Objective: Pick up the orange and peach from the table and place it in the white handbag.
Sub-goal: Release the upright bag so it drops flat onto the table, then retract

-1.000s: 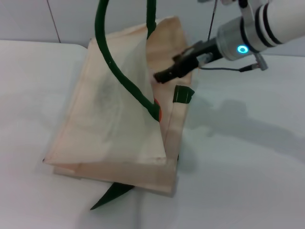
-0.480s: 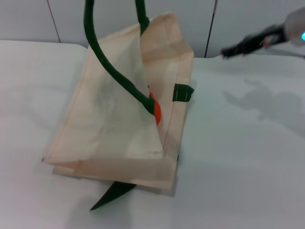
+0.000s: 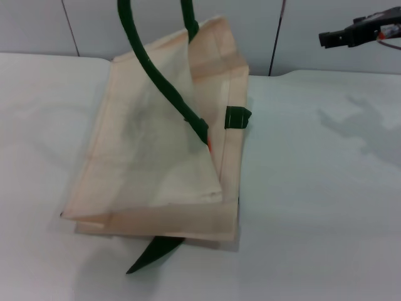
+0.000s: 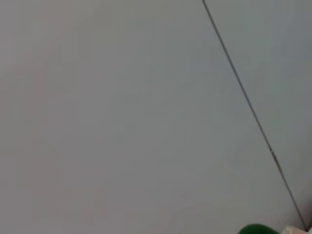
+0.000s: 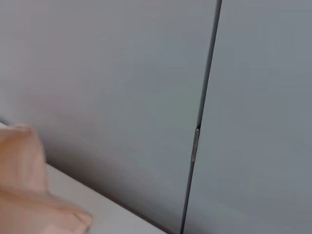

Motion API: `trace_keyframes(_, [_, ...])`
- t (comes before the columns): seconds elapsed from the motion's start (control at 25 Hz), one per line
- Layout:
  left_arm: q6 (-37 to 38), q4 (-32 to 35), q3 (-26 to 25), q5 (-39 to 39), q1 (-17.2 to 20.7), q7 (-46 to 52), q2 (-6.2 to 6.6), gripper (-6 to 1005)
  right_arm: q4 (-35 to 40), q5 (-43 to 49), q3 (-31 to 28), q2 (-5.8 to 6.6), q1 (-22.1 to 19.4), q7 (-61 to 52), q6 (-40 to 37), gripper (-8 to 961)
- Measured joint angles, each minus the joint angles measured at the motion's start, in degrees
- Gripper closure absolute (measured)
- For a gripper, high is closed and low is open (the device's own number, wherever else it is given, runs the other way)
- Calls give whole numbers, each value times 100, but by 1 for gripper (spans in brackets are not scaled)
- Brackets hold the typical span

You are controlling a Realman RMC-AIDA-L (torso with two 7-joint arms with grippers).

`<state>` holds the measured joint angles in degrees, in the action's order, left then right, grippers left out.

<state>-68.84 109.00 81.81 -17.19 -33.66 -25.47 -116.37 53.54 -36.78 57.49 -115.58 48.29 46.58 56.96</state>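
Observation:
The white handbag [image 3: 150, 150] lies tilted on the table, its mouth facing right. One dark green strap [image 3: 156, 69] is pulled up out of the top of the head view. A sliver of the orange [image 3: 210, 148] shows inside the mouth, beside the strap's base. The peach is hidden. My right gripper [image 3: 326, 39] hangs in the air at the far top right, well away from the bag and holding nothing I can see. The left gripper is out of view; the left wrist view shows only wall and a bit of green strap [image 4: 256, 229]. A corner of the bag [image 5: 24, 195] shows in the right wrist view.
The white table [image 3: 313, 188] stretches to the right of the bag. A second green strap end [image 3: 153, 254] pokes out under the bag's front edge. A grey panelled wall [image 3: 301, 37] stands behind the table.
My right gripper has pulled back from the bag's mouth, up and to the right. The bag has settled a little and the orange shows less.

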Motion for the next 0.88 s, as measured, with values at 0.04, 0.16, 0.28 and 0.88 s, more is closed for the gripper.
trace_keyframes(0.04, [82,-78,-8,-74,-7,10,0,720,-20,20,-4,-4,24,-6,2,92])
trace_keyframes(0.16, [299,-292,-31,-222,-19,86,2,700,-102,28,-9,-7,79,-13,5,92])
trace_keyframes(0.28, [405,-410,-34,-282,-41,159,5,584,-140,29,-11,-5,94,-13,15,92])
trace_keyframes(0.88, [904,-978,9,-1708,48,-648,20,258,-507,267,-19,-1,351,-3,33,92])
